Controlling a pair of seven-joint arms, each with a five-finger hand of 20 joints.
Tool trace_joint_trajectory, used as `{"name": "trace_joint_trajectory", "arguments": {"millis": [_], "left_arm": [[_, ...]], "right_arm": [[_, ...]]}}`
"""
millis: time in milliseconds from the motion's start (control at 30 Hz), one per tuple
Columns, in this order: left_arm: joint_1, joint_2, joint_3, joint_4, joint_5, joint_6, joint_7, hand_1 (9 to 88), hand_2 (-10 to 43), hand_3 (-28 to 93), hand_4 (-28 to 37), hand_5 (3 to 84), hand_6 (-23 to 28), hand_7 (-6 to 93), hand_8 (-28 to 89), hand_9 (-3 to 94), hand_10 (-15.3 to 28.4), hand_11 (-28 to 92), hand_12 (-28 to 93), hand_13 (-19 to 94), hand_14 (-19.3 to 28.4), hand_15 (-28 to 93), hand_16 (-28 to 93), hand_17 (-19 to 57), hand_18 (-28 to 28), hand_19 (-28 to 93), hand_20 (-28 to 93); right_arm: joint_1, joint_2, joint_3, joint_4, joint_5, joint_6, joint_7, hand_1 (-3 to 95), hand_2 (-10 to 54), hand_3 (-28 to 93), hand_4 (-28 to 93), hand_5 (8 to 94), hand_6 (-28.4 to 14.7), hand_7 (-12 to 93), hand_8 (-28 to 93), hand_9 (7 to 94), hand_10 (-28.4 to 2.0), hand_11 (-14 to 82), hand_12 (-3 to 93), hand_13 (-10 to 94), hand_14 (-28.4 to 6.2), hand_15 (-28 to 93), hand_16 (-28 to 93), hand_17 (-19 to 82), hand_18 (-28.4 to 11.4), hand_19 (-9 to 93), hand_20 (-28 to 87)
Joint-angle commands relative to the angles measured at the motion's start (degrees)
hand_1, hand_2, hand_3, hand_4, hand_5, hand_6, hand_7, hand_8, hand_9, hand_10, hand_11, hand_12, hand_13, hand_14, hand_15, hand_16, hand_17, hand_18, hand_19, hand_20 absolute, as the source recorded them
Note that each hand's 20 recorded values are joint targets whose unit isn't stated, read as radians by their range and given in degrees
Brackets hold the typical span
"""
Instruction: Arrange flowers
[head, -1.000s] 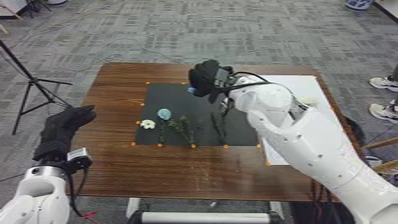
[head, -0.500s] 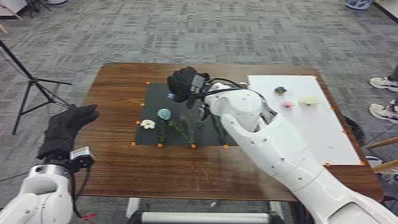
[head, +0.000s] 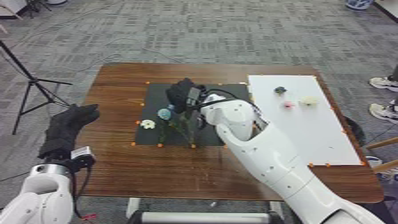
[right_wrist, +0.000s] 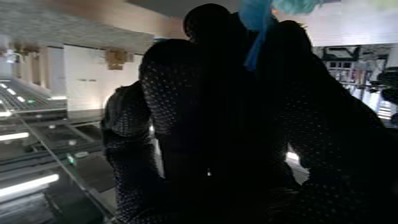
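Right hand (head: 182, 94) has moved closer to the pale-blue flower (head: 164, 114) on the dark mat (head: 160, 91). From left: left hand (head: 69, 122), relaxed, at the table's (head: 133, 172) edge; white flower (head: 147, 124); right hand pinching what appears to be a blue flower (right_wrist: 256, 15); pink (head: 289, 104) and cream blooms (head: 308, 101) on white paper (head: 315, 140).

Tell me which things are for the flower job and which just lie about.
Probably the job: white flower, pale blue flower, pink flower, cream flower, dark flower, black mat, white sheet, blue piece in right hand.
Probably lying about: tripod, patterned pot.
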Motion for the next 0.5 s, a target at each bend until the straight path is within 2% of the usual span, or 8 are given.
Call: {"name": "trace_joint_trajectory", "arguments": {"millis": [33, 333, 500], "left_arm": [[-0.2, -0.56, 0.09, 0.03, 0.16, -0.5, -0.07, 23.4, 28.6, 65, -28.3, 57.8, 2.2, 16.9, -8, 57.1, 14.7, 21, 11, 42, 17.0, 20, -3, 8.7, 10.0, 5, 17], [-0.9, -0.5, 0.48, 0.2, 0.3, -0.56, -0.28, 23.1, 23.9, 66, -28.3, 57.5, 2.4, 16.8, -8, 56.8, 14.8, 21, 11, 42, 17.0, 20, -3, 8.6, 10.0, 5, 17], [-1.0, -0.34, 0.46, 0.17, 0.37, -0.6, -0.47, 23.1, 23.4, 66, -28.3, 57.4, 2.4, 16.8, -8, 56.6, 14.7, 21, 11, 42, 17.0, 20, -3, 8.6, 10.1, 5, 17]], "right_arm": [[-0.9, 0.5, 0.4, 0.8, -1.2, 0.1, -0.6, 55.0, -7.8, 63, -26, 77.4, 5.5, 25, -1, 85.0, -8.0, 10.7, 27.9, 71, -9.1, 59, 34, 35, -21.4, 78, 54], [-0.6, 1.0, 0.2, 0.6, -0.1, -0.3, 0.3, 53.5, -8.5, 64, -24, 76.8, 5.2, 26, -1, 84.0, -8.6, 10.7, 27.8, 70, -9.4, 59, 34, 34, -21.5, 77, 54], [-0.5, 1.2, 0.4, 0.7, 0.2, -0.9, 0.5, 52.9, -9.0, 64, -24, 75.9, 4.9, 26, -1, 83.5, -8.8, 11.2, 27.2, 70, -9.6, 59, 34, 34, -21.6, 77, 54]]}}
